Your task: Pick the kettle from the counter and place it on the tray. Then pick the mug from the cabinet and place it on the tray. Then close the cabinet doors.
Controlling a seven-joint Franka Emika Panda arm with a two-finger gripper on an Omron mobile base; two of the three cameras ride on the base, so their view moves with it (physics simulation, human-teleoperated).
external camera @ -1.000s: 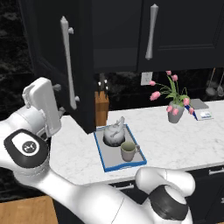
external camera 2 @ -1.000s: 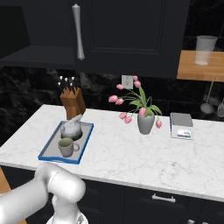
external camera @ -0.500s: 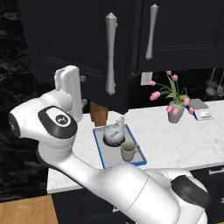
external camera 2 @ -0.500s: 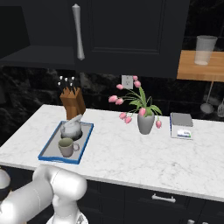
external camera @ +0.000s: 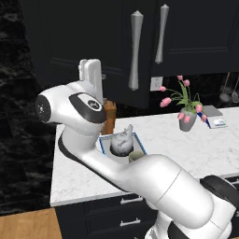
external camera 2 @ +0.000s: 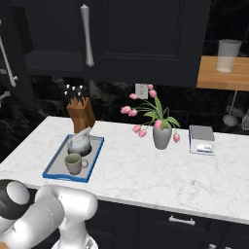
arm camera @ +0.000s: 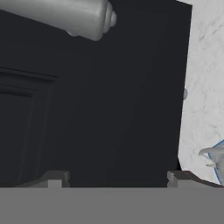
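Note:
The kettle (external camera 2: 80,143) and the mug (external camera 2: 74,164) both stand on the blue-rimmed tray (external camera 2: 54,171) on the counter (external camera 2: 146,170). In the left base view the kettle (external camera: 120,142) shows on the tray (external camera: 141,142), with the mug (external camera: 135,155) half hidden by my arm. The right cabinet door (external camera: 196,28) is shut. The left door (external camera: 107,46) stands slightly ajar, and my hand (external camera: 91,74) is against its outer face, left of its handle (external camera: 135,51). In the hand view my gripper (arm camera: 114,179) is open and empty, facing the dark door panel (arm camera: 100,100).
A wooden knife block (external camera 2: 80,113) stands behind the tray. A grey vase of pink tulips (external camera 2: 162,136) and a small scale (external camera 2: 201,139) are further right on the counter. A glass (external camera 2: 227,54) sits on a wooden shelf at the upper right.
The left cabinet door has swung right, towards shut, with my hand following it. Kettle, mug and tray have not moved.

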